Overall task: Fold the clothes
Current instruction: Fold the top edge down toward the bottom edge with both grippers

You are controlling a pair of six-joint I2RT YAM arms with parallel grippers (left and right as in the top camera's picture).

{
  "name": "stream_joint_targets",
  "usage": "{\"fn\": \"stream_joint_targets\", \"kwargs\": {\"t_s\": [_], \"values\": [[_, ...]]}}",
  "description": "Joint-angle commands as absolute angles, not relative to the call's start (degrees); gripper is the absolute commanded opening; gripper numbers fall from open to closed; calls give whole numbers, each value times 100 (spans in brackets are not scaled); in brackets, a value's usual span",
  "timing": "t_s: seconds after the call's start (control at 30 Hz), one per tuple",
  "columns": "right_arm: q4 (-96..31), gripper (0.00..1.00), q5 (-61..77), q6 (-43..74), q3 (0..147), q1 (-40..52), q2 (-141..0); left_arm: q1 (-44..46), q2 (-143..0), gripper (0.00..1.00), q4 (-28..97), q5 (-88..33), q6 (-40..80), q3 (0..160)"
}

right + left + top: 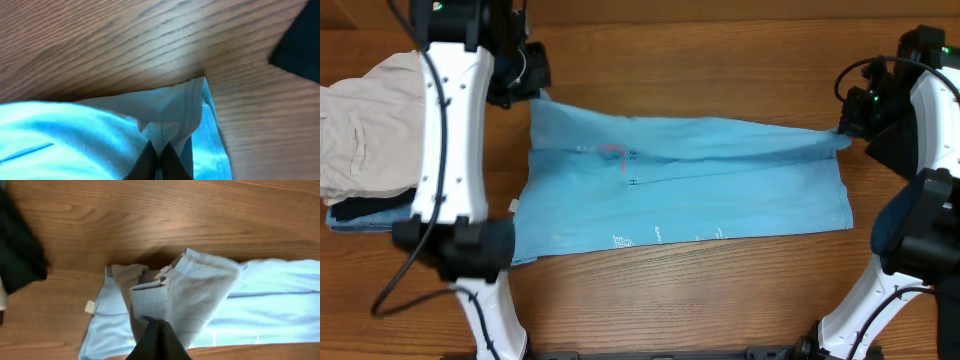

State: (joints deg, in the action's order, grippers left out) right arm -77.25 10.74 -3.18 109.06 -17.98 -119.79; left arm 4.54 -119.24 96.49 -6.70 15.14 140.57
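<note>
The sky-blue T-shirt (685, 185) lies spread across the middle of the table, folded lengthwise, with red and white print showing. My left gripper (532, 92) is shut on its far left corner, at the ribbed collar (150, 302), and lifts it high. My right gripper (842, 132) is shut on the far right hem corner (175, 127), which bunches between the fingers. The near edge of the shirt rests flat on the wood.
A cream-beige garment (365, 130) is heaped at the left edge, on top of a black garment and a blue one (365, 212). The arm bases stand at the near left and near right. A dark shape (17, 250) lies left in the left wrist view.
</note>
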Motion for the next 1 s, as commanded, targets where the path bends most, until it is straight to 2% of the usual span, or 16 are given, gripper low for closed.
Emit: {"fn": "stream_joint_targets", "kwargs": {"t_s": [0.0, 0.17, 0.23, 0.43, 0.53, 0.63, 0.97], "values": [[-7953, 4, 1168, 30, 11034, -1813, -11375, 523, -11222, 4, 9682, -451, 1752, 12835], [-8488, 4, 685, 567, 10903, -1806, -11347, 539, -11131, 4, 9509, -355, 1802, 11183], [-8484, 4, 134, 888, 10698, -1811, -11347, 537, -11131, 4, 9170, -204, 1833, 10412], [-8298, 4, -274, 1199, 9950, -1841, -11380, 200, -11131, 4, 8436, 67, 1887, 8613], [-8385, 4, -930, 1776, 9738, -1874, -11391, -287, -11131, 4, 8440, 64, 1752, 8425], [-8171, 4, -963, 1809, 9570, -1890, -11393, -644, -11131, 4, 8503, -30, 1708, 8425], [-7360, 4, -939, 1809, 8569, -1887, -11402, -246, -11131, 4, 8388, -23, 1745, 8073]]}}
